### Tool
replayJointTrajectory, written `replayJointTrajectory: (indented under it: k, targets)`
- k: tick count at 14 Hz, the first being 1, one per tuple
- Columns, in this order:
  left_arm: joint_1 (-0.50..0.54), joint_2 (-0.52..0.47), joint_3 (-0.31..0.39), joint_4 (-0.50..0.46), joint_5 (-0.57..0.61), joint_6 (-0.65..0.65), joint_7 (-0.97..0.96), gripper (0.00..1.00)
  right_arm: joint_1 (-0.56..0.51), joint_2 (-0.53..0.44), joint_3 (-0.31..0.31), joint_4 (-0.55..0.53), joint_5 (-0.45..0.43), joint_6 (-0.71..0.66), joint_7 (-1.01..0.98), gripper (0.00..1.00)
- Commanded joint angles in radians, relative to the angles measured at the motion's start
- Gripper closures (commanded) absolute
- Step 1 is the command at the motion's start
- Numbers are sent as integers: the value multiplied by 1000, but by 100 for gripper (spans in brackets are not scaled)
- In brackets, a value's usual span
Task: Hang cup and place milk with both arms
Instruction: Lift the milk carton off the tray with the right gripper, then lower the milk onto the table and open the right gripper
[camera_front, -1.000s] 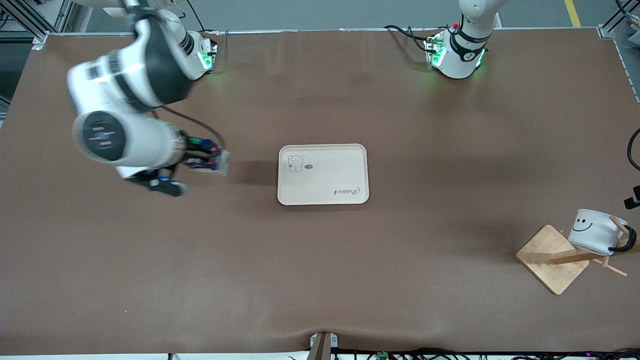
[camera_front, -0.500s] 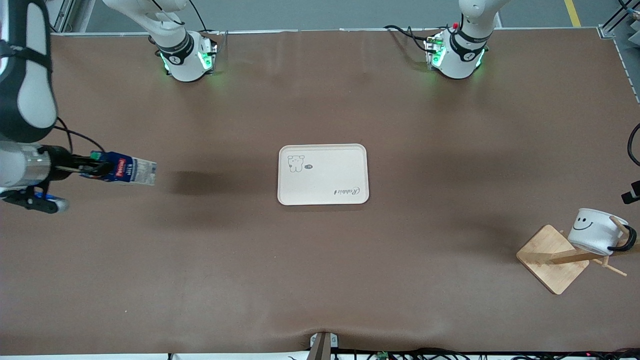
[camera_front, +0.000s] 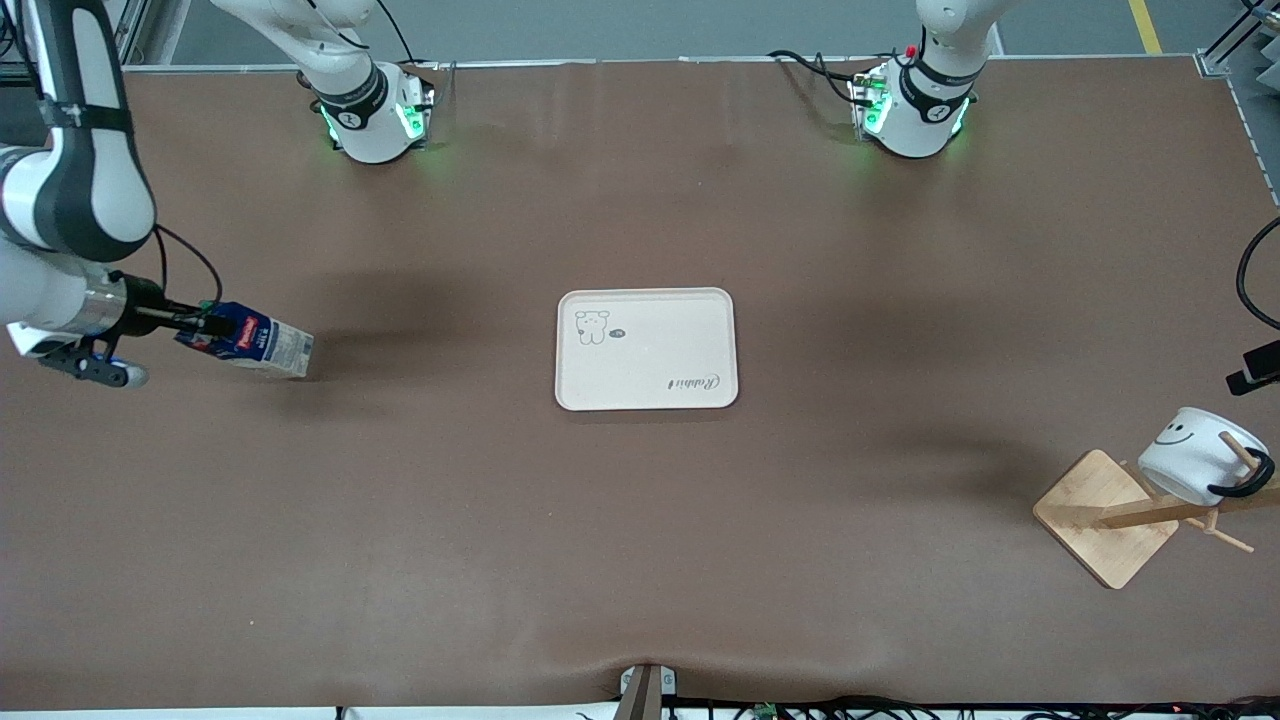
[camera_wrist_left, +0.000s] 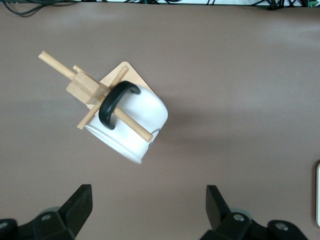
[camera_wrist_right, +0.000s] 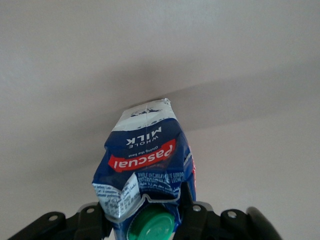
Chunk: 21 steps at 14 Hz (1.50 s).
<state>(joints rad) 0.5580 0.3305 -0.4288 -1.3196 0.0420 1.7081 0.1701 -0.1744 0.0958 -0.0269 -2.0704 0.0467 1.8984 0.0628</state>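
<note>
The cup, a white mug with a smiley, hangs by its black handle on a peg of the wooden rack at the left arm's end of the table. In the left wrist view the cup hangs tilted. My left gripper is open above bare table beside it, holding nothing. My right gripper is shut on the cap end of the milk, a dark blue carton held nearly upright, low over the table at the right arm's end. The right wrist view shows the milk and its green cap.
A cream tray with a small bear drawing lies flat at the table's middle, nothing on it. The rack's square wooden base sits near the table's edge. Cables run by both arm bases along the table's top edge.
The right arm swung away from the tray toward its own end of the table with the milk, then lowered it. The cup tipped further on its peg. The left hand drew back.
</note>
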Motion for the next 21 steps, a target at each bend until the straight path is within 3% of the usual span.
replayJointTrajectory:
  k: [1, 5, 6, 7, 9, 12, 18, 21]
  targets:
    - [5, -65, -24, -65, 19, -5, -59, 0, -45, -54, 21, -85, -14, 54, -32, 100]
    - [5, -116, -37, -119, 19, -4, -81, 0, -59, -64, 21, -163, -14, 119, -32, 100]
    - [5, -125, -39, -128, 19, -4, -90, 0, -59, -62, 21, -165, -14, 113, -34, 93]
    - [5, -139, -41, -138, 19, -4, -109, 0, -57, -61, 22, -168, -13, 108, -34, 69]
    - [5, -154, -56, -156, 18, -4, -132, 0, -56, -58, 22, -166, -13, 107, -44, 37]
    - [5, -168, -73, -164, 19, -4, -182, 0, -56, -57, 24, -163, -13, 106, -60, 8]
    - [2, -153, -96, -145, 22, 2, -208, 0, -56, -57, 24, -158, -13, 105, -60, 0]
    - [0, -140, -97, -139, 24, 2, -202, 0, -57, -56, 24, -102, -13, 53, -58, 0]
